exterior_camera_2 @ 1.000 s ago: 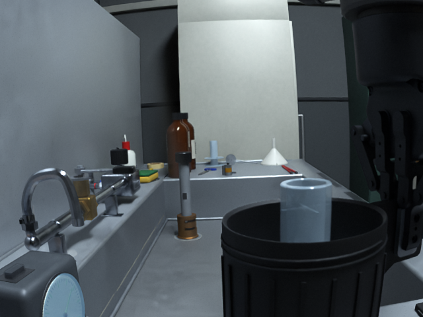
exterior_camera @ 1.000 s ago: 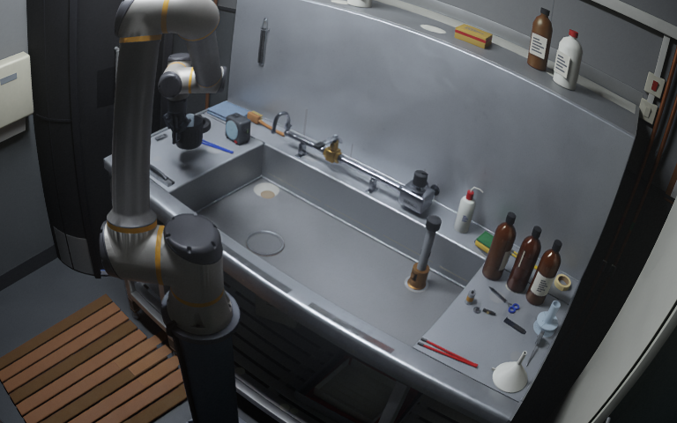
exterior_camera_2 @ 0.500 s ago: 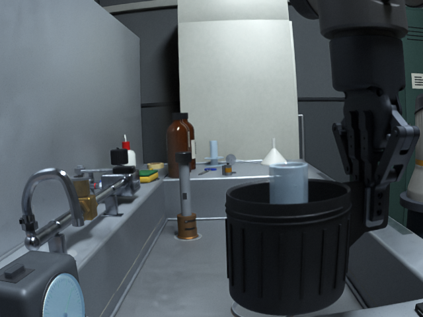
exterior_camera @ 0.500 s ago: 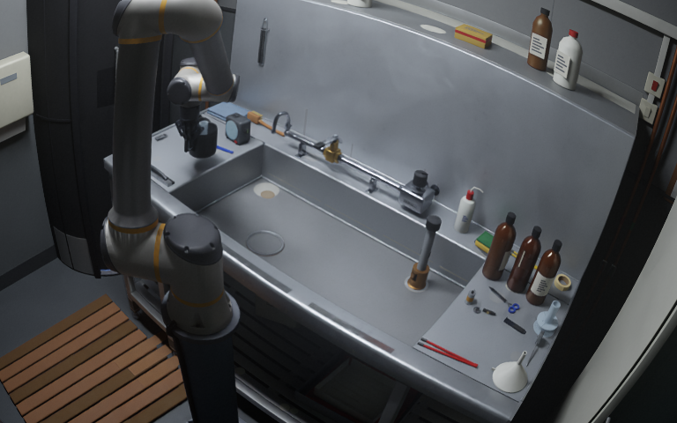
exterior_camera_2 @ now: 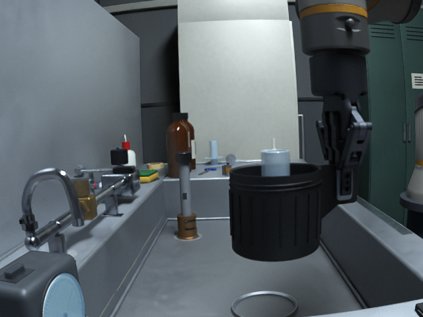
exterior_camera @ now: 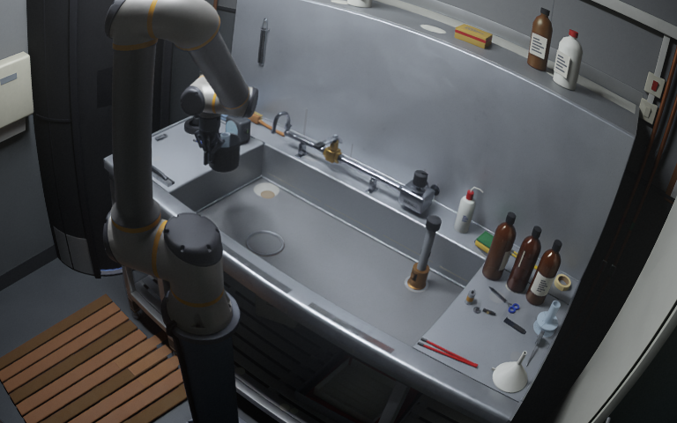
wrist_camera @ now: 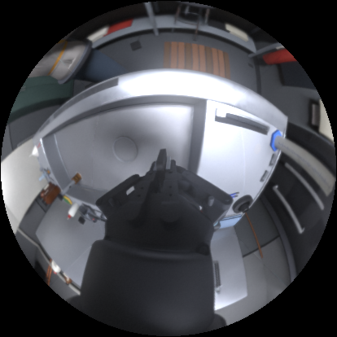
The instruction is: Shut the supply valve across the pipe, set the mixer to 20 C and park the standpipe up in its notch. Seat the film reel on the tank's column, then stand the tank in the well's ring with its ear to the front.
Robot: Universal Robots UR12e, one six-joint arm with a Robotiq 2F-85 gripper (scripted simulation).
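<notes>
At the left end of the sink well the black ribbed tank (exterior_camera: 224,154) (exterior_camera_2: 275,211) hangs in the air above the floor, upright. A pale blue column (exterior_camera_2: 275,162) rises from its middle. The metal ring (exterior_camera: 265,243) (exterior_camera_2: 264,304) lies on the well floor, nearer the front and lower than the tank. The standpipe (exterior_camera: 424,257) (exterior_camera_2: 185,198) stands upright in its brass socket at the far end. The brass valve (exterior_camera: 332,151) and the mixer (exterior_camera: 418,193) sit on the pipe along the back ledge. My gripper (exterior_camera: 207,149) (exterior_camera_2: 343,170) is closed on the tank's ear at its side.
Behind the well runs the steel splashback with the supply pipe and a curved spout (exterior_camera_2: 51,194). A round drain (exterior_camera: 266,190) lies under the tank. Brown bottles (exterior_camera: 521,259), a funnel (exterior_camera: 510,375) and small tools crowd the right drainboard. A dial gauge (exterior_camera_2: 63,300) sits at the near left.
</notes>
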